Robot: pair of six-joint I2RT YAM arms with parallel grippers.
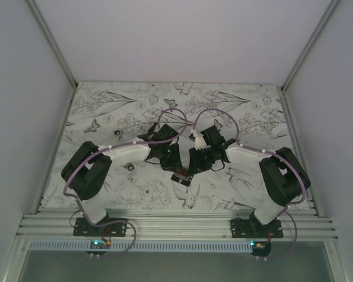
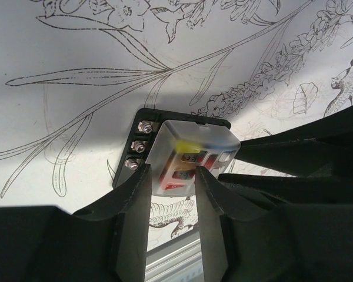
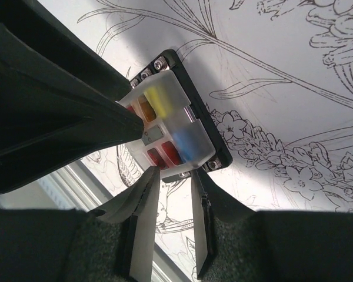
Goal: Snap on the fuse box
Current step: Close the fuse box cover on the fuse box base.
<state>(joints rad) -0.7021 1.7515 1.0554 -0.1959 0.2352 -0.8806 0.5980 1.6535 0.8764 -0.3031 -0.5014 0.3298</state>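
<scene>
At centre, jaws hem the fuse box (image 2: 194,154) — two edges.

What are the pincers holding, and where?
The left pincer clamps the cover of the fuse box by its sides. The right pincer straddles the box's edge; its grip cannot be told.

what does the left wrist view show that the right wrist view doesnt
Only left wrist: the left claw straddling the near end of the frosted translucent plastic cover. Only right wrist: a blue fuse, an orange fuse, and the right claw at the base's near edge. Both: the small black square plastic fuse box under that cover, a yellow fuse and red fuses inside, on the flower-printed white cloth.
</scene>
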